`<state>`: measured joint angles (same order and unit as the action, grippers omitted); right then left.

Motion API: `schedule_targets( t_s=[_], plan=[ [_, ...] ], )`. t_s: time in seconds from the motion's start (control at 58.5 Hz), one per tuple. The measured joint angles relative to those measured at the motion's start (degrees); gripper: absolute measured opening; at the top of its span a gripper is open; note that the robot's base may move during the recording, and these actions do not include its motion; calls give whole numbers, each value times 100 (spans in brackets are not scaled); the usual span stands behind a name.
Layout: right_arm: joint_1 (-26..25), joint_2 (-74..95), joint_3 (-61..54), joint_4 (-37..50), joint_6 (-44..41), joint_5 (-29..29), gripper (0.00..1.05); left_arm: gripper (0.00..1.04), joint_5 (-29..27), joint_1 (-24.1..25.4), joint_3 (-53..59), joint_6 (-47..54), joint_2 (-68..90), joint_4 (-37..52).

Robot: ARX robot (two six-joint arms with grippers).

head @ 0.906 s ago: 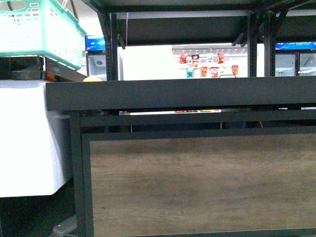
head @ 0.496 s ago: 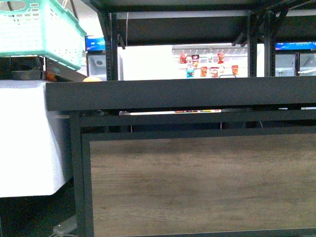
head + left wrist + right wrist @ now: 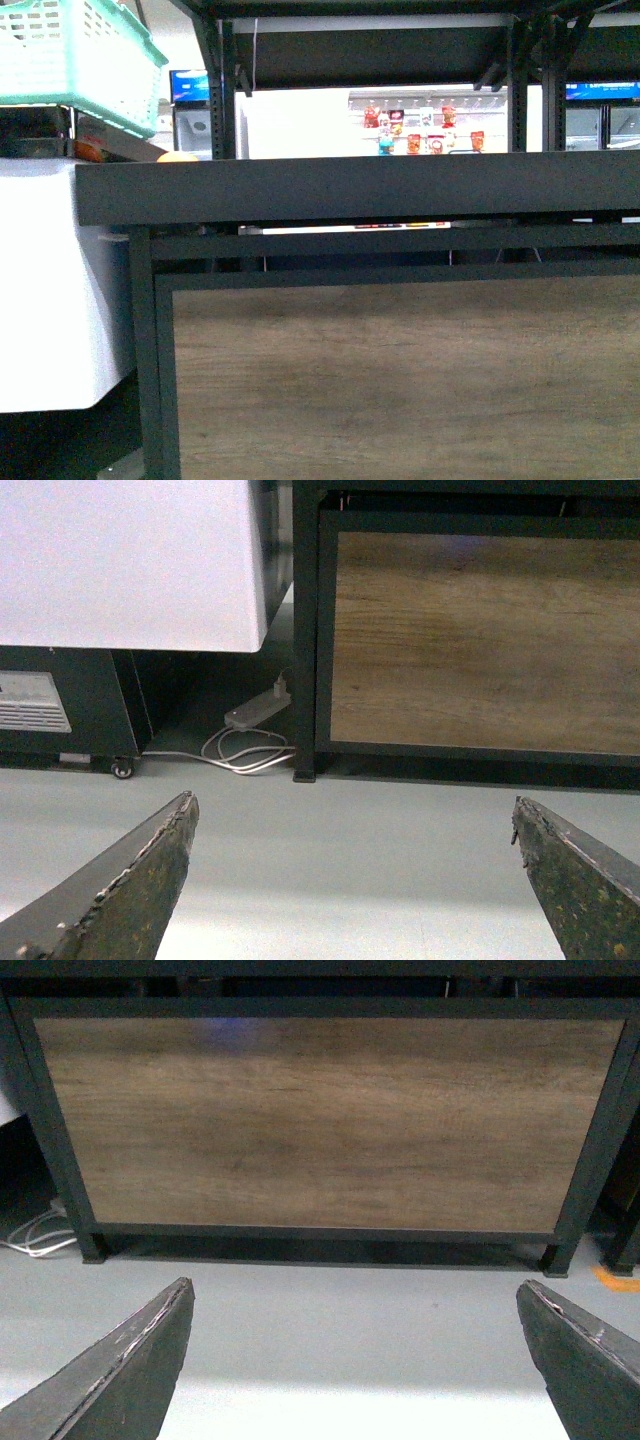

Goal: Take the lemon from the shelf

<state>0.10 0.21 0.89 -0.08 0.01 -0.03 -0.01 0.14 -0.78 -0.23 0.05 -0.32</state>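
Far left, up high: green basket point(image 3: 80, 60), white cabinet point(image 3: 50, 280) under it, butting shelf point(image 3: 400, 185) at its left end. Just inside tray's front-left corner: orange-yellow fruit sliver point(image 3: 178, 156) pokes over front edge. Is it the lemon? Can't tell, rest of tray hidden behind that edge. Down low, left gripper point(image 3: 352, 805): jaws wide apart, empty, facing floor and wood panel point(image 3: 480, 640). Next, right gripper point(image 3: 355, 1288): same, spread, empty. Tip imo: lift arm above front edge first, confirm lemon vs oranges, then reach in from above.
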Motion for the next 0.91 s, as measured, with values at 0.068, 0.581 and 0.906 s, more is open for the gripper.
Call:
schedule_targets(
  t_s=[0.068,0.581,0.906],
  plan=[
    [0,0,0,0,0,0,97,97,0,0,0,0,0,0],
    [0,2,0,0,0,4,97,97,0,0,0,0,0,0],
    [0,0,0,0,0,4,97,97,2,0,0,0,0,0]
  ],
)
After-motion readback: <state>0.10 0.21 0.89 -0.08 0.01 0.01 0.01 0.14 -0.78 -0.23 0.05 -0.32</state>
